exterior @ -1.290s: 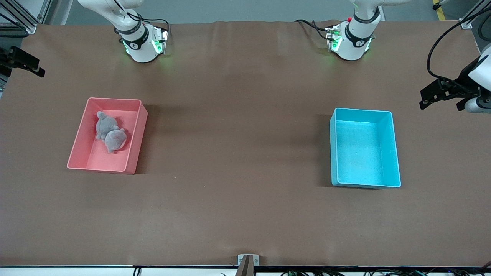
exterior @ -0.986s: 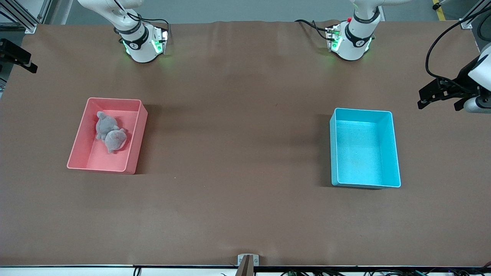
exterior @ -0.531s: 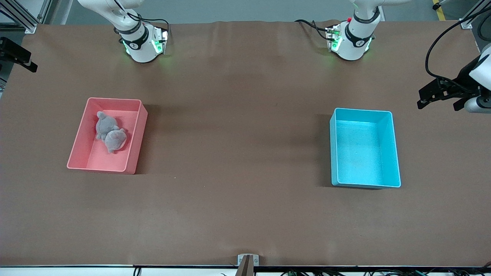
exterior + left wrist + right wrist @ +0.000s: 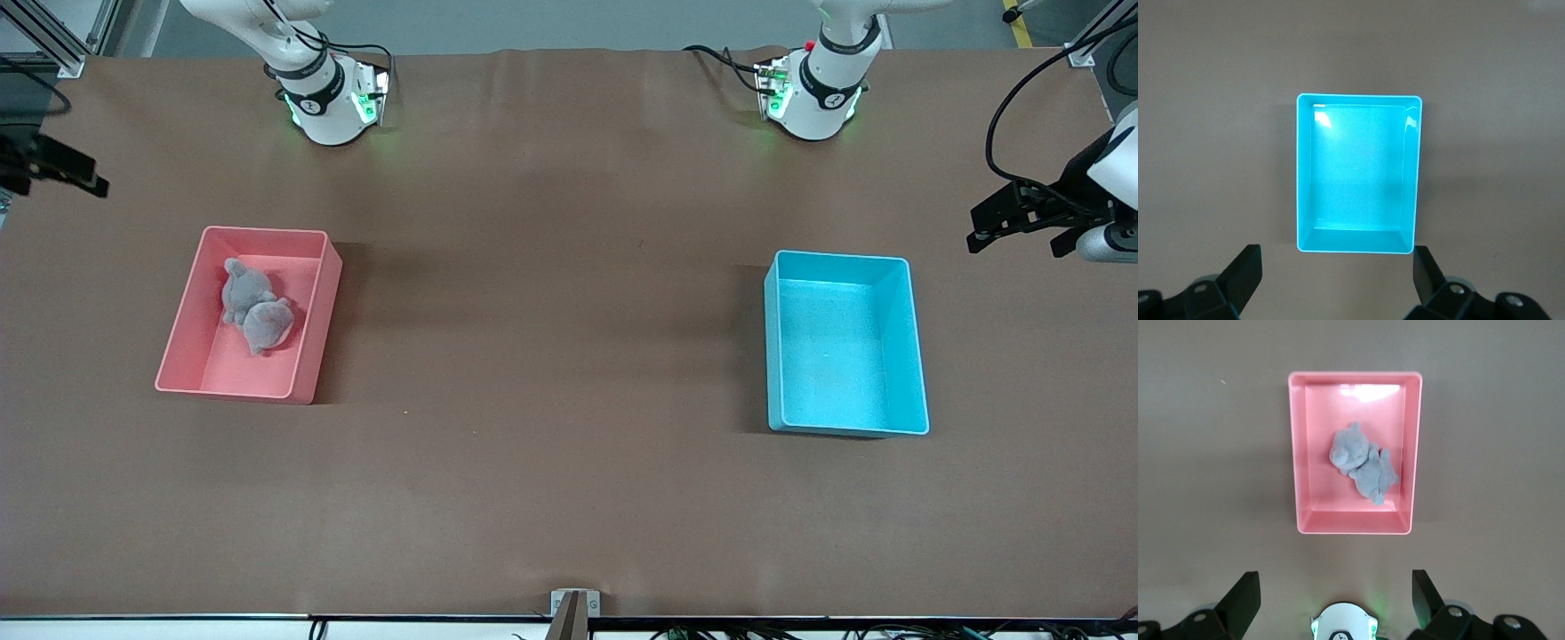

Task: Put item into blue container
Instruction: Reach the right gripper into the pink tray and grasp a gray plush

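The item, a grey plush toy [image 4: 256, 313], lies in the pink bin [image 4: 240, 372] toward the right arm's end of the table; the right wrist view shows the plush toy [image 4: 1362, 464] from high above. The blue container [image 4: 840, 356] stands empty toward the left arm's end. My right gripper [image 4: 62, 169] hangs high over the table's edge past the pink bin, and its fingers [image 4: 1245, 593] are spread open with nothing between them. My left gripper [image 4: 1022, 231] hovers high over the table's end past the blue container [image 4: 1358, 173], open and holding nothing.
Both arm bases [image 4: 324, 98] [image 4: 818, 89] stand along the table edge farthest from the front camera. Bare brown table [image 4: 551, 311] stretches between the two bins. The right arm's base [image 4: 1345, 623] shows between my right gripper's fingers.
My right gripper has shifted slightly at the table's end. The left gripper, both bins and the plush toy have stayed where they were.
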